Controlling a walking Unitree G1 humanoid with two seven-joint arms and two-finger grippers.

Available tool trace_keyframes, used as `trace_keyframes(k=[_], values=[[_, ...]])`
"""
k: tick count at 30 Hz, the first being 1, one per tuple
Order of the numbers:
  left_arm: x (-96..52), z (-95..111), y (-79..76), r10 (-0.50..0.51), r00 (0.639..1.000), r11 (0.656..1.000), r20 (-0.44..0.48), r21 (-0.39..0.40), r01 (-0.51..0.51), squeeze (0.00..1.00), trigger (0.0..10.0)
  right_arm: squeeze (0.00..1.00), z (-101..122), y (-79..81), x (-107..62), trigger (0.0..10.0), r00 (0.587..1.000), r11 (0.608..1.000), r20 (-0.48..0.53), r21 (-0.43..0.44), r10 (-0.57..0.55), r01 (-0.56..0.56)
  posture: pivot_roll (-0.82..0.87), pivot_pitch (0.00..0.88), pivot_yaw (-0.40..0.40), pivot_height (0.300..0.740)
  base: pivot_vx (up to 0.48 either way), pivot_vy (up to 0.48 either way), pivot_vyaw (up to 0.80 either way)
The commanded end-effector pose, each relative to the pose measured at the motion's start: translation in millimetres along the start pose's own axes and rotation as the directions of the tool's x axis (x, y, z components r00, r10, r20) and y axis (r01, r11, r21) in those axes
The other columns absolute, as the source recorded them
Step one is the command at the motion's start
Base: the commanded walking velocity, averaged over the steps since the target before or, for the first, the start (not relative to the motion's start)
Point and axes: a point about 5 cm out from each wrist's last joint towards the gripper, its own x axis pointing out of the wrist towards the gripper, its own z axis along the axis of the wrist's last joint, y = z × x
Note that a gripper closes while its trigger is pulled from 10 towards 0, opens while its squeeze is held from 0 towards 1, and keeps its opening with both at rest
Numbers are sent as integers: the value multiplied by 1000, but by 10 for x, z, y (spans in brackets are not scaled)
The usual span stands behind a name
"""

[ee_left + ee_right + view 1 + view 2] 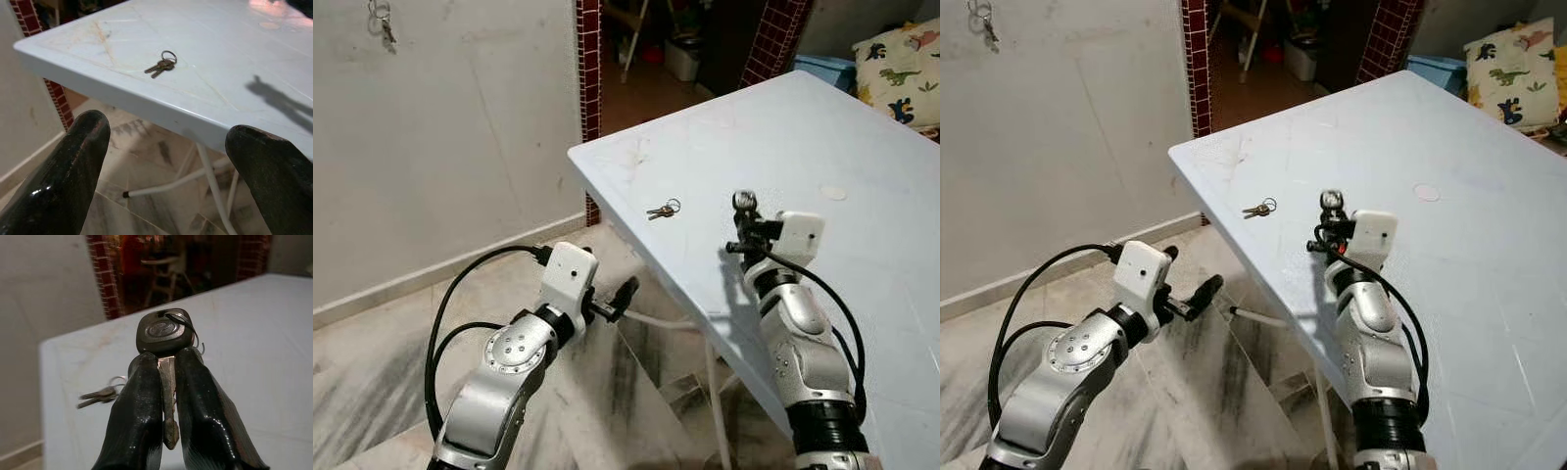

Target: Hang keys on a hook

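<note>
**Car key pinched, small keys ahead**

Right claw over the bench, pressed together on a black-headed car key, blade between the fingers. Small keys flat on bench, ahead and leftward of it. Left claw spread wide, beside bench edge, above its level.

Pale blue table, dinosaur-print pillow behind it

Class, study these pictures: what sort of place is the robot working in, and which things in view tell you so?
Probably a room in a home: a plastic table with small keys lying on it, a dinosaur-print pillow, and keys hung on the wall. The right gripper holds a car key.
</note>
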Motion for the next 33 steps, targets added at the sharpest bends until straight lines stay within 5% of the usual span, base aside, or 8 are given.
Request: trace_keyframes(k=[1,10,24,27,29,30,32,33], values=[[10,4,41,30,1000,1000,3,5,-30,0,10000,0,3,28,-83,0,998,999,-25,16,51,-50,177,65,-56,740,0,0,0],[30,-9,8,18,1000,1000,4,-2,-18,0,10000,0,-327,309,-362,0,871,935,-345,74,349,-346,164,64,-57,740,0,0,0],[27,-31,18,18,1000,1000,-4,0,-18,0,10000,0,-346,24,-338,39,866,943,-470,-174,174,-284,170,62,-60,740,0,0,0],[26,-33,18,14,1000,1000,-4,2,-14,0,10000,0,-357,-17,-351,1451,866,931,-480,-233,140,-280,170,60,-58,740,0,0,0],[26,-33,20,12,1000,1000,-5,3,-12,0,10000,0,-370,-37,-366,5412,862,923,-490,-258,129,-285,170,59,-57,740,0,0,0],[25,-33,20,11,1000,1000,-4,3,-11,0,10000,0,-370,-52,-372,10000,863,921,-491,-269,121,-282,169,58,-57,740,0,0,0],[22,-35,20,9,1000,1000,-5,4,-9,0,10000,12,-373,-87,-390,10000,862,916,-496,-289,104,-277,168,57,-56,740,0,0,0],[20,-36,16,7,1000,1000,-5,4,-7,0,10000,1000,-371,-132,-405,10000,863,914,-498,-308,84,-266,167,58,-56,740,0,0,0]])
